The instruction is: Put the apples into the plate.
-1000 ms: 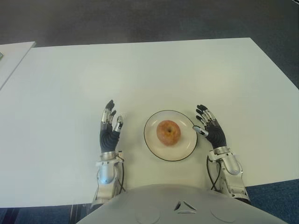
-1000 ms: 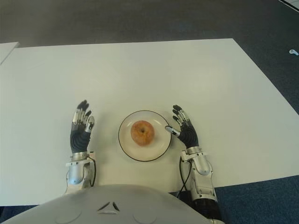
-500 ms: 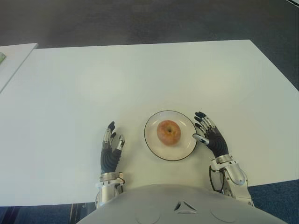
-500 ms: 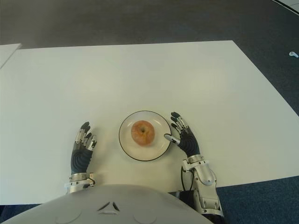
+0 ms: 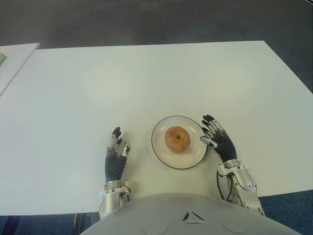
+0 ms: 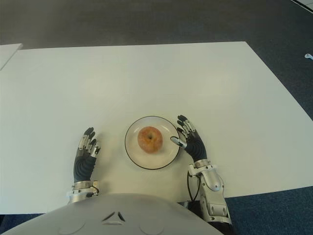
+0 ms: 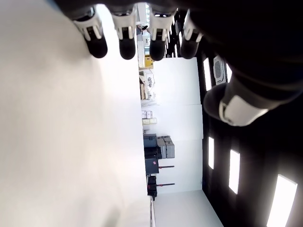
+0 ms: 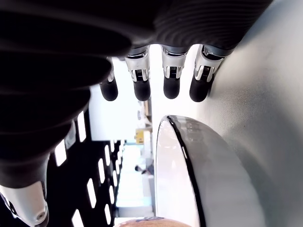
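White table spread wide beneath, dark grey carpet floor beyond, second white table off left.

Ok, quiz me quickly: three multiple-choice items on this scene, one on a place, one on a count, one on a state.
1. Where is the round reddish-yellow apple?
A. on the bare table
B. on the white black-rimmed plate
C. in a hand

2. How many apples show?
A. one
B. two
C. three

3. What is the right hand doing?
A. gripping the apple
B. fingers open, beside the plate's right edge
C. lifting the plate

Key: 1 B, the apple sits mid-plate; 2 A, only one is on the white table; 3 B, its fingers are spread, holding nothing. The left hand shows open left of the plate.
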Controlling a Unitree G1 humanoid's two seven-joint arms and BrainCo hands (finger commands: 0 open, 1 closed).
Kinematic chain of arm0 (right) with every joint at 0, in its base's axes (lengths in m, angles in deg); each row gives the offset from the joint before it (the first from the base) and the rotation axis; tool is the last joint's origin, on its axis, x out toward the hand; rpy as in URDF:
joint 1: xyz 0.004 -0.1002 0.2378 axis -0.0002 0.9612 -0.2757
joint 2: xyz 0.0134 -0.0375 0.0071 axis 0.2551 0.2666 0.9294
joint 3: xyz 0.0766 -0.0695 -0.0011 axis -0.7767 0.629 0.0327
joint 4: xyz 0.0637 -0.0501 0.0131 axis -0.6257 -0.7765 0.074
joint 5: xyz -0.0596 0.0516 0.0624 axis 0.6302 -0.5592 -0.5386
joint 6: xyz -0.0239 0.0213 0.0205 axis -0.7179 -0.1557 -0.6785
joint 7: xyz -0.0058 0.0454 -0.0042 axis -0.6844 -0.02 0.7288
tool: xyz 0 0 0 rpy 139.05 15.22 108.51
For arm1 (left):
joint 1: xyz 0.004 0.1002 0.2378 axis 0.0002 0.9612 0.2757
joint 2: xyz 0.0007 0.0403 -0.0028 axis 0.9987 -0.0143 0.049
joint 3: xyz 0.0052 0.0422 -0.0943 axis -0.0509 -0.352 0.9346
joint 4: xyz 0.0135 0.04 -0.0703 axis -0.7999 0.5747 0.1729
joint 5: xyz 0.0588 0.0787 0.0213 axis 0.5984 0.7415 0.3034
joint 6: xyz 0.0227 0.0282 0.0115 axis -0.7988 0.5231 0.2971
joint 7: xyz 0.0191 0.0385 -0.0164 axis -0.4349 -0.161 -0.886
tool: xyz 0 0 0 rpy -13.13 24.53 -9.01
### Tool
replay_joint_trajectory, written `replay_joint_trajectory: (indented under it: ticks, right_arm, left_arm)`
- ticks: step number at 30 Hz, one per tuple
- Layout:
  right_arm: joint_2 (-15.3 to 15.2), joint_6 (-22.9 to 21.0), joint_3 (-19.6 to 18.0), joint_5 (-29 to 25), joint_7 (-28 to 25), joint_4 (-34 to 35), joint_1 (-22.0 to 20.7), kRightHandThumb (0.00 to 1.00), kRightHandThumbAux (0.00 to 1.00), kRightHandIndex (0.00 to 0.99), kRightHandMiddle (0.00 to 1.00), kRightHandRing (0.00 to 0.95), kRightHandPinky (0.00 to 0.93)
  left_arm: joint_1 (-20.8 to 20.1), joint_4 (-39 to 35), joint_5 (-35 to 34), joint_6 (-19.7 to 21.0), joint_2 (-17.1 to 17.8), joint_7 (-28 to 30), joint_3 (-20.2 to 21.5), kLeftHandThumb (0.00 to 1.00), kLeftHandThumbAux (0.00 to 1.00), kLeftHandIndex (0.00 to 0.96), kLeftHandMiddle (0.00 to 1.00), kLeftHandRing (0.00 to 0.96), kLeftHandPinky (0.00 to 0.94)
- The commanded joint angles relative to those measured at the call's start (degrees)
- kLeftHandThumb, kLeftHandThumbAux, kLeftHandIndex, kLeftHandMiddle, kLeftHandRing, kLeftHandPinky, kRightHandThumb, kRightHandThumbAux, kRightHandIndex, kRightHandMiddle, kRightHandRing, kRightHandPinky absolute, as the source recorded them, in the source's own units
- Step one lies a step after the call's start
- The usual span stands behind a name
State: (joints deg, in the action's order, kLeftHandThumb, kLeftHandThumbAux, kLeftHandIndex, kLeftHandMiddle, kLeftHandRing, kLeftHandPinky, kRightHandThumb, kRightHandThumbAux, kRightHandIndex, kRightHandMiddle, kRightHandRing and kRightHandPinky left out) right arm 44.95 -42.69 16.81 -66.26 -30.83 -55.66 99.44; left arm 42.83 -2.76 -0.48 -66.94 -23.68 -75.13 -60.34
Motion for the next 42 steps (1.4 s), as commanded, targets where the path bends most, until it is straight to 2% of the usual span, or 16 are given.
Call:
replay_joint_trajectory:
  ticks: [1, 16, 26, 33, 37, 42]
  right_arm:
    - [0.75, -1.93, 0.41, -0.20, 0.22, -3.39, 0.73, 0.148, 0.656, 0.000, 0.000, 0.000, 0.000]
    - [1.20, -0.81, 0.70, -0.42, -0.25, -7.98, -1.82, 0.143, 0.660, 0.000, 0.000, 0.000, 0.000]
    - [2.87, 2.36, 0.64, 0.45, 1.00, -15.89, -6.54, 0.116, 0.640, 0.000, 0.000, 0.000, 0.000]
    - [4.41, 5.87, 0.30, 0.35, 2.09, -19.89, -8.32, 0.105, 0.631, 0.000, 0.000, 0.000, 0.000]
    - [5.37, 7.60, 0.24, 1.31, 3.69, -20.90, -8.80, 0.085, 0.601, 0.001, 0.000, 0.000, 0.000]
    - [5.78, 7.76, 0.36, 1.64, 4.66, -20.99, -8.99, 0.085, 0.581, 0.002, 0.005, 0.000, 0.000]
  left_arm:
    - [1.39, 1.16, -1.37, 5.16, 1.29, 3.73, -1.59, 0.077, 0.510, 0.000, 0.000, 0.000, 0.000]
    - [0.61, 1.82, -6.70, 3.75, 2.21, 7.37, -2.56, 0.069, 0.503, 0.006, 0.000, 0.000, 0.005]
    - [-1.19, 5.04, -7.24, -2.34, 1.79, 8.68, -2.47, 0.064, 0.469, 0.034, 0.009, 0.000, 0.011]
    - [-1.93, 6.89, -7.37, -4.52, 1.21, 8.50, -1.94, 0.071, 0.454, 0.050, 0.024, 0.008, 0.012]
    - [-2.32, 7.96, -8.13, -6.09, 1.04, 8.72, -1.32, 0.083, 0.458, 0.058, 0.038, 0.019, 0.019]
    - [-3.46, 10.92, -10.23, -8.69, 1.19, 10.20, -0.45, 0.094, 0.455, 0.060, 0.051, 0.029, 0.020]
